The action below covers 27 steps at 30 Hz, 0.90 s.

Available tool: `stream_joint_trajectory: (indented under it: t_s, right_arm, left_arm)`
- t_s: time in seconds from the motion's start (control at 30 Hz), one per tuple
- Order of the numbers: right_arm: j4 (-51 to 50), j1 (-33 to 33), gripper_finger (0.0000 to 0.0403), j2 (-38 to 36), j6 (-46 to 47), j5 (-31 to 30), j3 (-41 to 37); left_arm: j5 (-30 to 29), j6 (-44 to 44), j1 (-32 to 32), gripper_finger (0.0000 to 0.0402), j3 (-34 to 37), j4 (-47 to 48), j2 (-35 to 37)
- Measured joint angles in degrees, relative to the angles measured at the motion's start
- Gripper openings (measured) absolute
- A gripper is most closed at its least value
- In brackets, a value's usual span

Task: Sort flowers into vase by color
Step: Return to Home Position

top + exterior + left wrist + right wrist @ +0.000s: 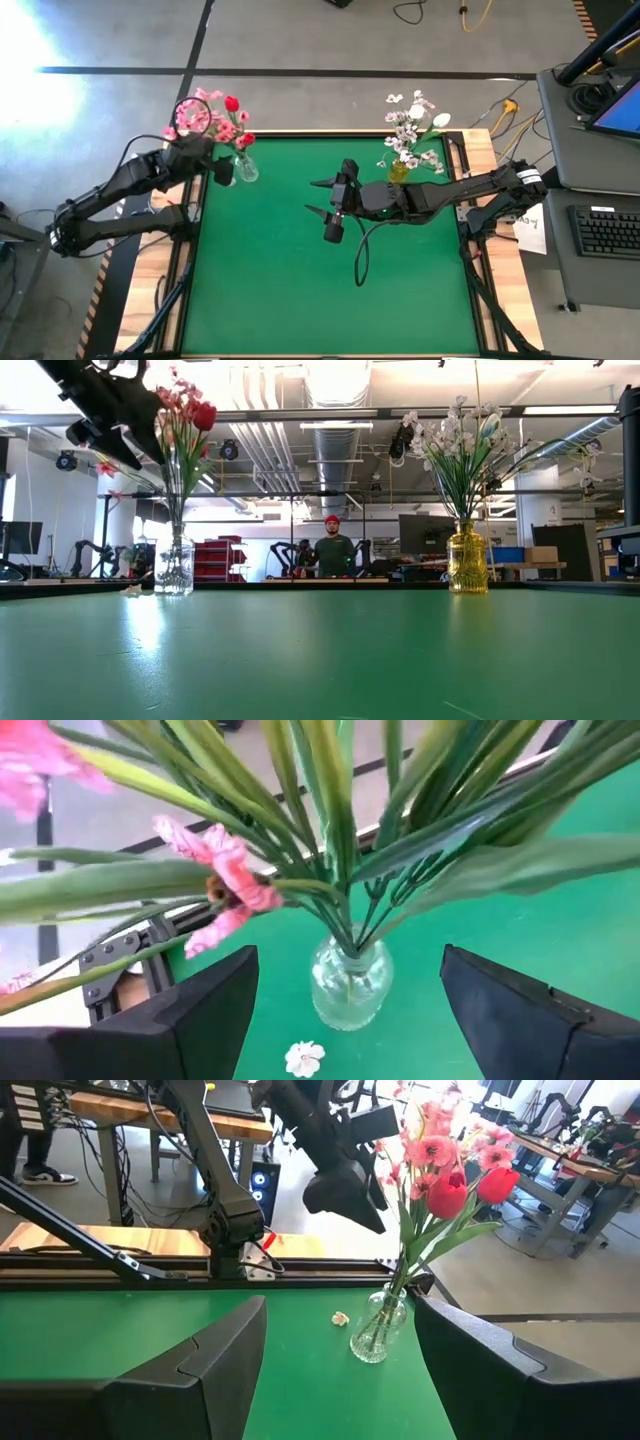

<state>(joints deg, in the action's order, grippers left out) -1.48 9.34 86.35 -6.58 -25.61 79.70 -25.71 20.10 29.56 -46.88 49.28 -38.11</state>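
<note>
L hand [224, 172]: fingers apart, empty, upper left of high view, raised beside red/pink flowers [215, 118] in clear vase [246, 168]; judged moving in to grip vase. R hand [316, 198]: apart, empty, mid-frame. Yellow vase [399, 172], upper right, holds white flowers [410, 125]. Green tabletop [280, 290]: one loose blossom [304, 1058] nr clear vase. Workshop bkgd; person [332, 548] distant.

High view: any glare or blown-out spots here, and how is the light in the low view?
High view: a blown-out patch on the floor at the upper left; the green mat is evenly lit. Low view: bright ceiling lights behind the flowers, and a pale sheen on the mat before the clear vase.
</note>
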Motion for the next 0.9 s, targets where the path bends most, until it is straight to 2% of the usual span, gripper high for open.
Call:
stream_joint_trajectory:
  t_s: [0.3, 0.5, 0.77, 0.9]
  right_arm:
    - [0.0, 0.0, 0.0249, 0.0, 0.0, 0.0, 0.0]
    - [0.0, 0.0, 0.0249, 0.0, 0.0, 0.0, 0.0]
    - [-0.2, 0.0, 0.0249, 0.0, -0.6, 0.1, 0.0]
    - [0.8, 0.2, 0.0249, 0.0, -4.8, 0.3, -0.6]
  left_arm:
    - [8.6, 0.5, 0.0, 0.0303, -2.9, 0.7, 0.0]
    - [10.6, 0.5, 0.0, 0.0325, -3.6, 4.2, 0.0]
    - [17.5, 4.3, -0.2, 0.0334, -9.0, 15.6, 0.3]
    - [21.2, 6.4, -2.0, 0.0334, -9.7, 15.4, 2.9]
